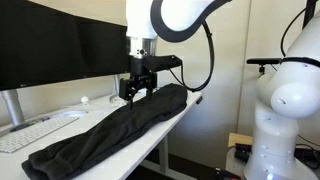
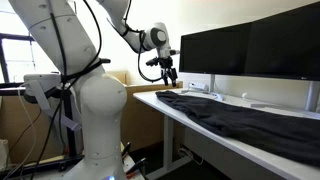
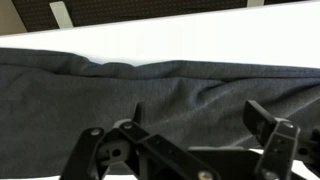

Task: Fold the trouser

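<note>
The black trouser (image 1: 110, 130) lies stretched out along the white desk (image 1: 165, 140), limp and wrinkled. It shows in both exterior views (image 2: 240, 118) and fills the wrist view (image 3: 150, 90) as dark grey fabric. My gripper (image 1: 138, 92) hangs just above the trouser's far end, near the monitors; it also shows above the trouser in an exterior view (image 2: 168, 76). In the wrist view its fingers (image 3: 200, 120) are spread apart with only fabric behind them. The gripper is open and holds nothing.
Two black monitors (image 1: 60, 45) stand along the back of the desk, also seen in an exterior view (image 2: 250, 45). A white keyboard (image 1: 25, 135) lies beside the trouser. My white robot base (image 1: 285, 110) stands off the desk's front side.
</note>
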You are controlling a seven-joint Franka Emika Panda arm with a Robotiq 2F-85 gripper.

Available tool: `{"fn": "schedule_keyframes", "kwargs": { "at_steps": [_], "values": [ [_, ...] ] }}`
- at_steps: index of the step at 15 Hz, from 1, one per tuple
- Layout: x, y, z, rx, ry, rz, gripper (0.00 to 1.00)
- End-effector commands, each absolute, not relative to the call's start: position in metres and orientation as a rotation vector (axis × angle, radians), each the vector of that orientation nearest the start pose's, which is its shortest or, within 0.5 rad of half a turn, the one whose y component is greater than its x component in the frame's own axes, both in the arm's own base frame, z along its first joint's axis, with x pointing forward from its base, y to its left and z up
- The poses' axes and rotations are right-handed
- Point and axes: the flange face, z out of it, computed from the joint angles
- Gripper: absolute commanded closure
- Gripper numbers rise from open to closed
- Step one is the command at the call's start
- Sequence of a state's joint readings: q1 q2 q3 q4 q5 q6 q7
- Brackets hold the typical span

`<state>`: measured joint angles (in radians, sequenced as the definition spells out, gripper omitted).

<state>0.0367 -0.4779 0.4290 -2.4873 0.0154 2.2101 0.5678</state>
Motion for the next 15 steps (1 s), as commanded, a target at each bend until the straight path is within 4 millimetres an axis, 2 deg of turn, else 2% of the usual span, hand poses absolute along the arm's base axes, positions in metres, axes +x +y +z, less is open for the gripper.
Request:
{"fn": "schedule_keyframes", "kwargs": {
  "at_steps": [1, 14, 15],
  "values": [
    [0.376, 0.1961, 0.4581, -3.193, 0.22, -0.366, 0.0],
    [0.376, 0.1961, 0.4581, -3.193, 0.22, -0.366, 0.0],
    [0.3822, 0.2027, 0.4597, -3.202, 0.197, -0.384, 0.0]
  ]
}}
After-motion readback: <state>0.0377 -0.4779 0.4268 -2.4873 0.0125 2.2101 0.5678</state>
